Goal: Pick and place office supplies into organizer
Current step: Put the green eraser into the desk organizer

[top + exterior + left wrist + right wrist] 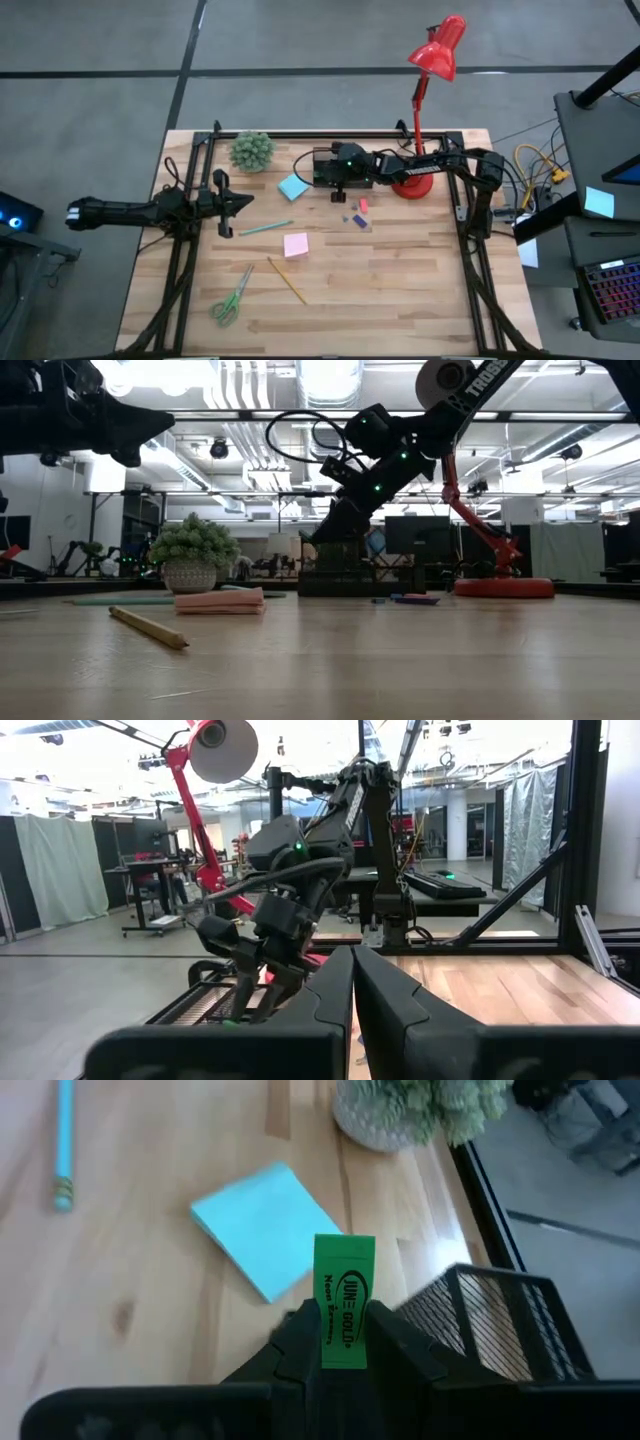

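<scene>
My right gripper (322,176) hovers at the black mesh organizer (326,160), shut on a green eraser (344,1295). The organizer's wall (500,1320) shows just beside the fingers. A light-blue sticky pad (292,187) lies flat near it. A pink sticky pad (296,245), teal pencil (265,228), yellow pencil (287,280) and green-handled scissors (232,297) lie on the table. Small pink and blue pieces (359,212) lie near the lamp. My left gripper (240,203) waits shut at the table's left. My right gripper pinches the green eraser by its lower half (342,1348) between the two fingers. The printed upper end (344,1260) sticks out past the fingertips. The eraser is lifted clear of the table, above the organizer's left end.
A potted plant (252,150) stands at the far left of the organizer. A red desk lamp has its base (411,184) under my right arm and its head (438,48) beyond the far edge. Bare wood spreads along the table's near right.
</scene>
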